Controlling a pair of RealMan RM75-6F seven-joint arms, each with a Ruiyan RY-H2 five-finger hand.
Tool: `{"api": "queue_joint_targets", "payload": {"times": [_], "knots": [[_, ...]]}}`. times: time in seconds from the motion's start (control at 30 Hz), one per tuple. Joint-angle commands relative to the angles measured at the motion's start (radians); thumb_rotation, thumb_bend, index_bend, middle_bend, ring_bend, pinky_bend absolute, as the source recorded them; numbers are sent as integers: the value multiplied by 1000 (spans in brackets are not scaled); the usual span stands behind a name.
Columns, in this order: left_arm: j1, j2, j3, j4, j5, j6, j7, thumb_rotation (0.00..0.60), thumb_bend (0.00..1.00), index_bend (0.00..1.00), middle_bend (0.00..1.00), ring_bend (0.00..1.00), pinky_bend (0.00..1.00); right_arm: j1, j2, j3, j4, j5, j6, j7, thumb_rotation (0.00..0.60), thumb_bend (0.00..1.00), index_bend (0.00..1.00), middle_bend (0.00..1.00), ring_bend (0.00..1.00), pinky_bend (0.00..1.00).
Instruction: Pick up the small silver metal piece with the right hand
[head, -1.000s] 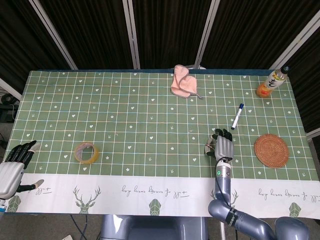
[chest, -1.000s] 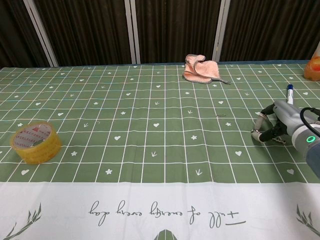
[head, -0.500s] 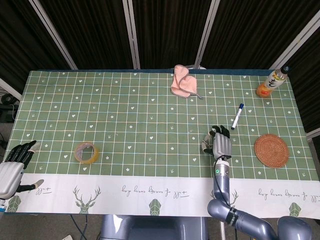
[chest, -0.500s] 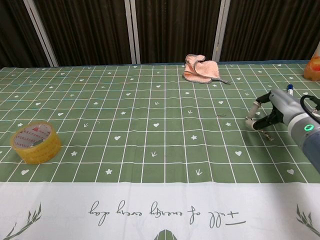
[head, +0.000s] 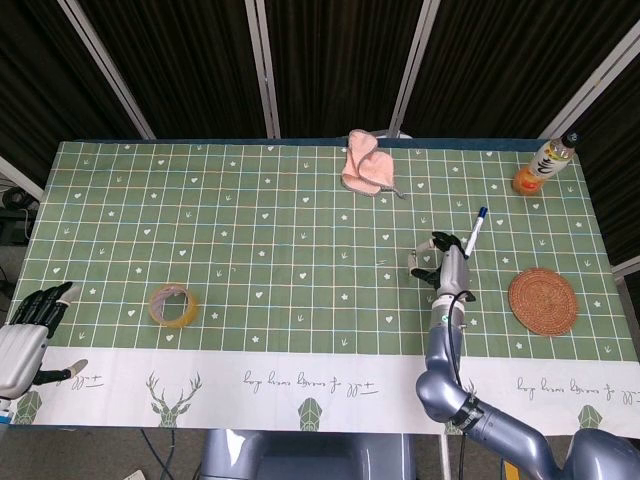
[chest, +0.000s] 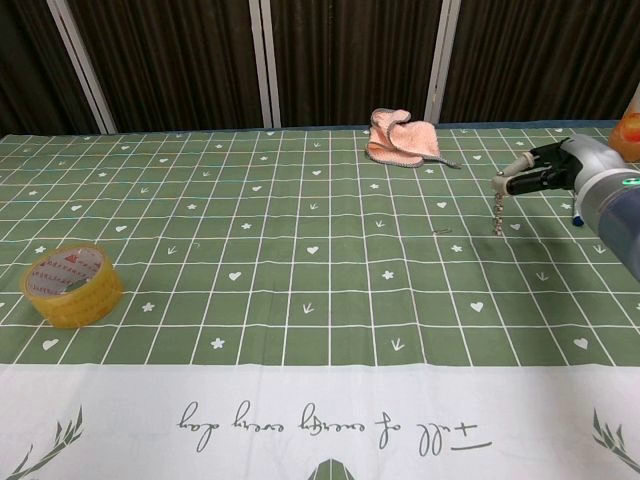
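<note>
The small silver metal piece (chest: 498, 213) is a short chain-like strip dangling above the green checked tablecloth (chest: 300, 230). My right hand (chest: 556, 170) pinches its top end between thumb and a finger, raised off the table at the right. From the head view the right hand (head: 446, 266) hovers just left of the marker, and the piece itself is too small to make out there. My left hand (head: 28, 328) hovers over the table's near left corner, fingers stretched out and holding nothing.
A blue-capped marker (head: 474, 231) lies just beyond the right hand. A woven coaster (head: 542, 300) is to its right and an orange bottle (head: 540, 166) at the far right. A pink cloth (head: 365, 165) sits far centre, yellow tape (chest: 70, 283) near left.
My right hand has risen from the tablecloth and moved farther back, carrying the silver piece, which now hangs free from its fingertips. The left hand has stayed put.
</note>
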Motion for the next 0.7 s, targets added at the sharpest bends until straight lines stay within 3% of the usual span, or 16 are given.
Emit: {"api": "queue_joint_targets", "payload": {"times": [0.03, 0.7], "knots": [[-1, -1, 0, 0, -2, -3, 0, 600, 114, 0, 0, 0, 0, 16, -2, 9, 9, 13, -7, 6, 600, 320, 592, 180, 0, 0], [3, -3, 1, 3, -9, -4, 3, 600, 114, 0, 0, 0, 0, 154, -67, 41, 126, 77, -38, 30, 600, 320, 593, 180, 0, 0]]}}
